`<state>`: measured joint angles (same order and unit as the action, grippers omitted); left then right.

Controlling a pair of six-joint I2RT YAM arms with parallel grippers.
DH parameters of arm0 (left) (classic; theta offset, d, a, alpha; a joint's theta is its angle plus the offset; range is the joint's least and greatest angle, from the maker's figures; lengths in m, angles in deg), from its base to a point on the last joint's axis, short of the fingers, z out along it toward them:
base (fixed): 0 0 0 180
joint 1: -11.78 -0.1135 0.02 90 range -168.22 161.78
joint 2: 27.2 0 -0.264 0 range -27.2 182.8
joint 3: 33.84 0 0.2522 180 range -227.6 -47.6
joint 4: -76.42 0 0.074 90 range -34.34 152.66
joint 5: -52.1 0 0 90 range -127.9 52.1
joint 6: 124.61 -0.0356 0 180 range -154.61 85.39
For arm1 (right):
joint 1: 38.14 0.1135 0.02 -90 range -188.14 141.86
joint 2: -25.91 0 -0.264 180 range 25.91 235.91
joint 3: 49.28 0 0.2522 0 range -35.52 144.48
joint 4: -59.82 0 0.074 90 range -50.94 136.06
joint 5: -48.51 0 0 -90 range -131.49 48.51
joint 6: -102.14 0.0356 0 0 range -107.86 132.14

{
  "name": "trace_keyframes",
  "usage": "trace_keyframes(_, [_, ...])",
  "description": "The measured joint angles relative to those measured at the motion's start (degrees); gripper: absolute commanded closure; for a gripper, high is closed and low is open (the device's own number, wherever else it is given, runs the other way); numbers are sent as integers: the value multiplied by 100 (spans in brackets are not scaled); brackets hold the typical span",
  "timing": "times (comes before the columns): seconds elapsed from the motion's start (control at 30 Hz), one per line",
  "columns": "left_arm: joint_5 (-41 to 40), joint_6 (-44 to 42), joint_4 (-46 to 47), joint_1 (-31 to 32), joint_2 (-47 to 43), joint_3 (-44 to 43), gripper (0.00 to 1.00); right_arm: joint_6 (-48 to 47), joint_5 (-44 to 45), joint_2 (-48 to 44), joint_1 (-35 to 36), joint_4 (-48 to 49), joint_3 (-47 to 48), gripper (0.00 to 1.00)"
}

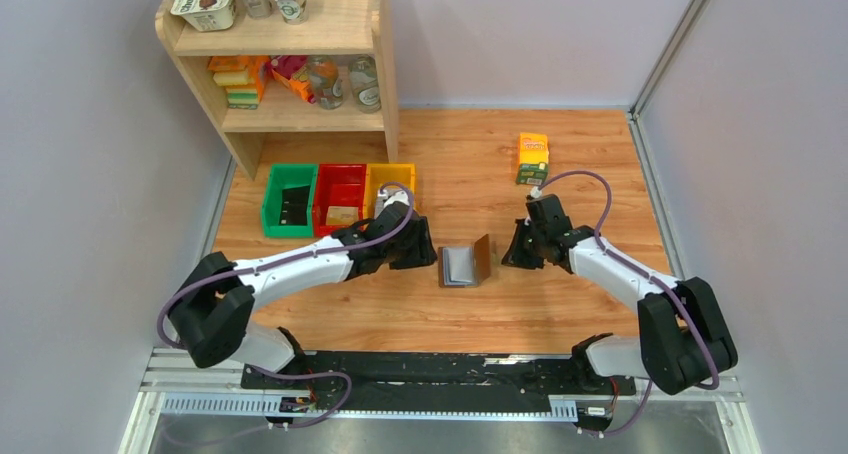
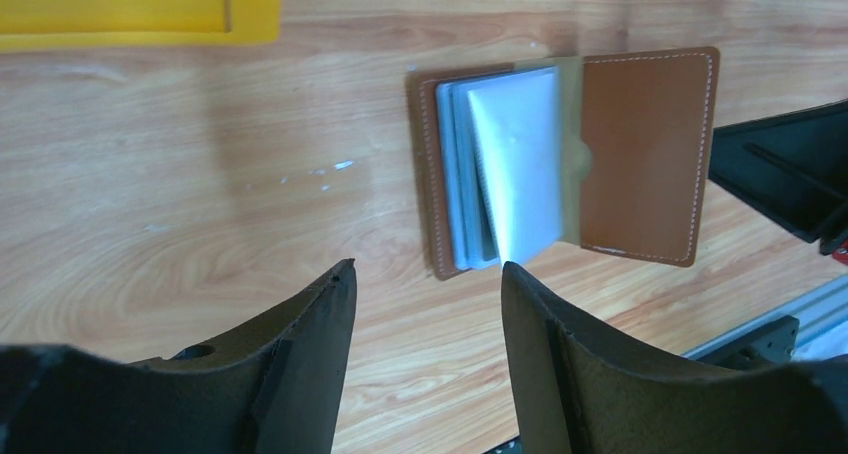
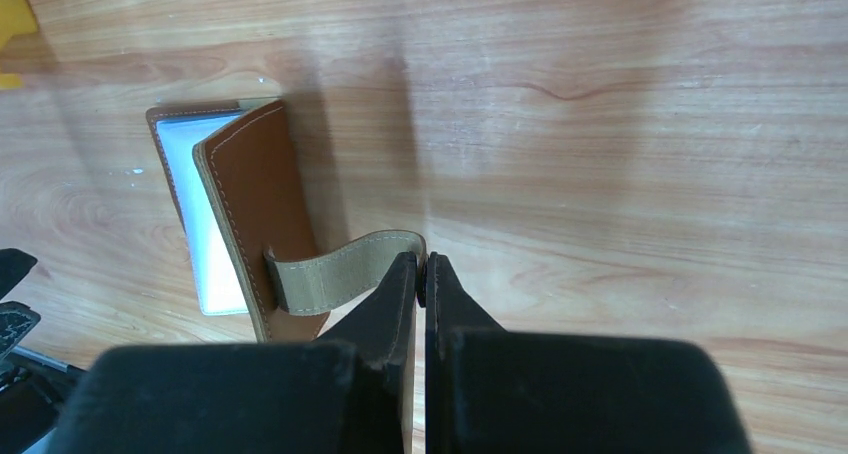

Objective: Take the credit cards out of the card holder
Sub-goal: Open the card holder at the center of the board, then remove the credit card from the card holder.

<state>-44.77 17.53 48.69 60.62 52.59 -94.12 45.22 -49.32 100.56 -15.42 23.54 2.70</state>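
Lying before left claw (image 2: pixel 428 269), card holder (image 2: pixel 640 154), tab (image 3: pixel 340 269) seemingly in right claw (image 3: pixel 425 264)

Right pincer (image 3: pixel 426 269): both black fingers pressed together, tips low over the light wood-grain tabletop (image 3: pixel 620 124). A tan woven clasp strap (image 3: pixel 330 269) arches up to those tips, its end caught between them. The strap runs from a small brown leather card holder (image 3: pixel 250 204) with white stitching. The holder's cover is raised at a tilt, and pale clear sleeves (image 3: pixel 205 244) show beneath it.
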Motion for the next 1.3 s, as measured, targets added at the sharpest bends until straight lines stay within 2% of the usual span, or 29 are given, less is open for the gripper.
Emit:
trace_keyframes(0.17, [260, -39, 9, 0, 511, -413, 39, -46, -20, 116, -105, -9, -81, 100])
trace_keyframes(0.43, [605, -103, -4, 0, 1071, -811, 43, -59, 737, 358, -107, -313, -87, 97])
trace_keyframes(1.3, [1425, -105, -74, 96, 2286, -1869, 43, -149, 750, 345, -107, -297, -87, 94])
